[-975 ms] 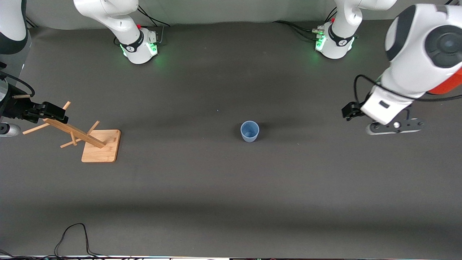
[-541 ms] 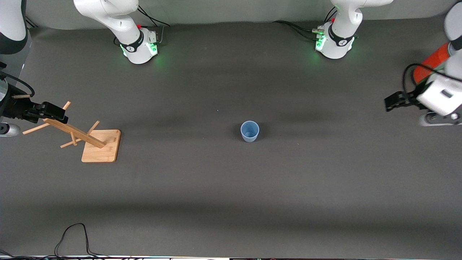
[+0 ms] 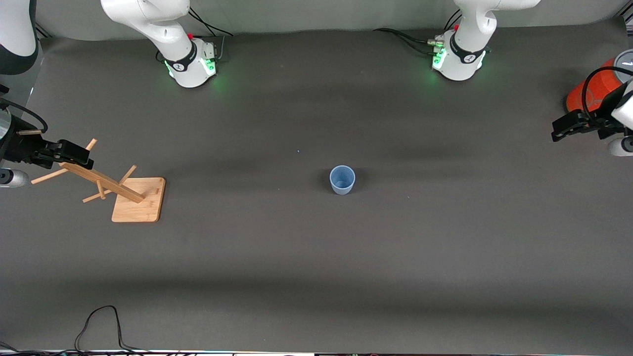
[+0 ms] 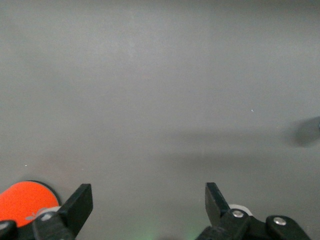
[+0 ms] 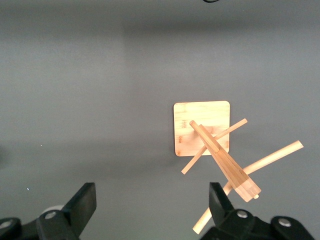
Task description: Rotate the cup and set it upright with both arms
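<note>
The pale blue cup (image 3: 342, 179) stands upright, mouth up, alone near the middle of the dark table. It shows in neither wrist view. My left gripper (image 3: 561, 129) is up in the air at the left arm's end of the table, beside the orange can, well away from the cup. In the left wrist view the left gripper (image 4: 147, 200) is open and empty. My right gripper (image 3: 74, 153) hangs over the wooden rack at the right arm's end. In the right wrist view the right gripper (image 5: 152, 200) is open and empty.
A large orange-red can (image 3: 591, 91) stands at the left arm's end and shows in the left wrist view (image 4: 22, 202). A wooden peg rack (image 3: 136, 198) stands at the right arm's end and shows in the right wrist view (image 5: 201, 127). A black cable (image 3: 99, 321) lies at the table's near edge.
My left arm has drawn back toward its own end of the table, uncovering the orange can. The cup and my right arm have not moved.
</note>
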Robot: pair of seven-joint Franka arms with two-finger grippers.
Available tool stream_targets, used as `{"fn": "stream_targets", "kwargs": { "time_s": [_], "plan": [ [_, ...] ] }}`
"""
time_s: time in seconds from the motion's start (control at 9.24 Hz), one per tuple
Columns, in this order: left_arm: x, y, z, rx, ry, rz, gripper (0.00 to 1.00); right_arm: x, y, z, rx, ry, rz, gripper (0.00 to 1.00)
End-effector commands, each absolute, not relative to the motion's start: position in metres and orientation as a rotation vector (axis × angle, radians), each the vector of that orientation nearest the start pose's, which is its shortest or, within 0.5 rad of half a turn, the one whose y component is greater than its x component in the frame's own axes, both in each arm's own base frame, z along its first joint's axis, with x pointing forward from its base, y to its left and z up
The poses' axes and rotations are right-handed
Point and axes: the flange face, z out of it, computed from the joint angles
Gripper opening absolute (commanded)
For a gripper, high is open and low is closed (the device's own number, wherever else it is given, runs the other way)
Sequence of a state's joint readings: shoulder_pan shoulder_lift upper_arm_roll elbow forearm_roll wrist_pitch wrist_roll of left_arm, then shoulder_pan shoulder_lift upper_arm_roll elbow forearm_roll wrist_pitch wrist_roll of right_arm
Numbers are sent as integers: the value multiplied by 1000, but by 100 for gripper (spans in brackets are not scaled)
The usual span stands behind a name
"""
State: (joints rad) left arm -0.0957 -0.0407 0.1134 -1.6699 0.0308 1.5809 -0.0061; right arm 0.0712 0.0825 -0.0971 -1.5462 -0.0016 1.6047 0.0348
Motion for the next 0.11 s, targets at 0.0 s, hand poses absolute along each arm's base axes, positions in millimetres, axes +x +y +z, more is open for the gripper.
{"fn": "stream_targets", "kwargs": {
  "time_s": [0.0],
  "plan": [
    [538, 13, 609, -3142, -16, 68, 100, 584, -13, 596, -3151, 84, 28, 100]
  ]
}}
